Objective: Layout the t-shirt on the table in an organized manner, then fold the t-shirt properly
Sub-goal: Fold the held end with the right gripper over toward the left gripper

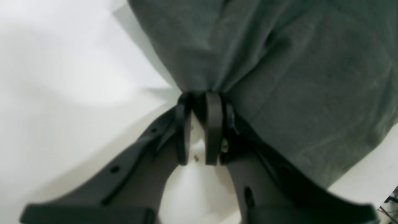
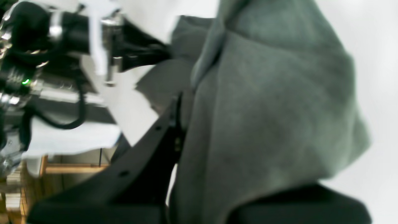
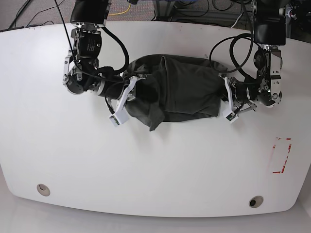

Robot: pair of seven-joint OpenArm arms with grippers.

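The dark grey-green t-shirt [image 3: 184, 92] lies bunched and wrinkled at the middle of the white table [image 3: 155, 165], stretched between both arms. My left gripper [image 3: 219, 95] is at its right edge. In the left wrist view this gripper [image 1: 199, 98] is shut on a gathered fold of the t-shirt [image 1: 295, 77], its black fingers [image 1: 214, 124] close together. My right gripper [image 3: 142, 87] is at the shirt's left end. In the right wrist view the t-shirt [image 2: 264, 109] drapes over that gripper [image 2: 183, 99] and hides its far finger.
A red tape rectangle [image 3: 282, 155] marks the table's right side. Two grommet holes [image 3: 43, 189] [image 3: 255, 201] sit near the front edge. Cables hang behind both arms at the back. The left arm [image 2: 62, 37] shows across the shirt in the right wrist view.
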